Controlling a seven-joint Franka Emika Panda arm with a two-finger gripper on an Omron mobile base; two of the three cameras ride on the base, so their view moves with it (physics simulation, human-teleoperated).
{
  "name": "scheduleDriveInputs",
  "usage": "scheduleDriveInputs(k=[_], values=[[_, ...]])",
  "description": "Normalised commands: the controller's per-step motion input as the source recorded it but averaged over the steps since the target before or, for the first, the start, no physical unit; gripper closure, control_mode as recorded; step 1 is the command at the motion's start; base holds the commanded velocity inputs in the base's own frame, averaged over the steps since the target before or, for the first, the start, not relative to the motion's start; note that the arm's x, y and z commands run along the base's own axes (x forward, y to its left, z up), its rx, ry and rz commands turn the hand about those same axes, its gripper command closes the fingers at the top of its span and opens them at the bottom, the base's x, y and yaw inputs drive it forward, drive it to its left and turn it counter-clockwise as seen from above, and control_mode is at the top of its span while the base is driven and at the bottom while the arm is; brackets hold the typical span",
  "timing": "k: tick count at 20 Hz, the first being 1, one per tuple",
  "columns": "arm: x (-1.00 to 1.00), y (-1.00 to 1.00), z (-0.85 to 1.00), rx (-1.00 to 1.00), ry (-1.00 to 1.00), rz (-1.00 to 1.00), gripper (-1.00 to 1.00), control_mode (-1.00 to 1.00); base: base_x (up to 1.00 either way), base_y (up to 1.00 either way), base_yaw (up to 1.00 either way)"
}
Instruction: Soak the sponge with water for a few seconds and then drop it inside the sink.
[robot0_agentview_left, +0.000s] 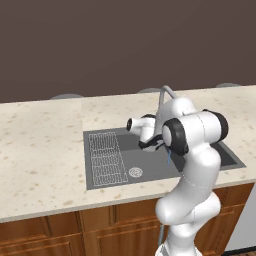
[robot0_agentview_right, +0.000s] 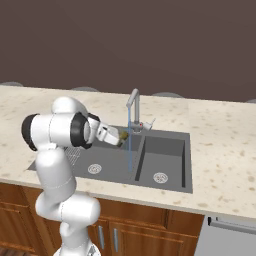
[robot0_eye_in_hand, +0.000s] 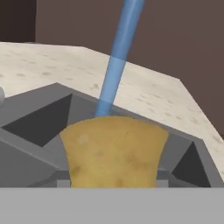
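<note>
My gripper (robot0_agentview_right: 121, 135) is shut on the mustard-yellow sponge (robot0_agentview_right: 124, 134), held out over the left basin of the dark grey sink (robot0_agentview_right: 186, 155). In the hand view the sponge (robot0_eye_in_hand: 113, 151) sits low in the middle. The pale-blue water (robot0_eye_in_hand: 118, 61) falls in a thin stream to its far top edge. From the right base view the water (robot0_agentview_right: 130, 152) runs from the grey gooseneck faucet (robot0_agentview_right: 133, 105) just right of the sponge and down into the basin. From the left base view my own gripper largely hides the sponge; the faucet (robot0_agentview_left: 163, 100) and sink (robot0_agentview_left: 105, 180) are visible.
A ribbed wire-grid drainboard (robot0_agentview_left: 106, 157) takes up the sink's left part. Round silver drains (robot0_agentview_right: 94, 169) (robot0_agentview_right: 160, 177) lie in both basins. Speckled beige counter (robot0_agentview_left: 40, 145) surrounds the sink, with a dark wall behind and wooden cabinets (robot0_agentview_right: 150, 235) below.
</note>
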Motion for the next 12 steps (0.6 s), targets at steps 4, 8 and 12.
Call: scheduleDriveInputs(k=[4,8,12], values=[[-0.19,0.32,0.17,0.15,0.00,0.00,1.00,-1.00,0.00,0.00,0.00],[-0.24,0.34,0.15,0.18,0.00,0.00,1.00,-1.00,0.00,0.00,0.00],[-0.25,0.35,0.07,0.18,0.04,0.02,1.00,-1.00,0.00,0.00,0.00]])
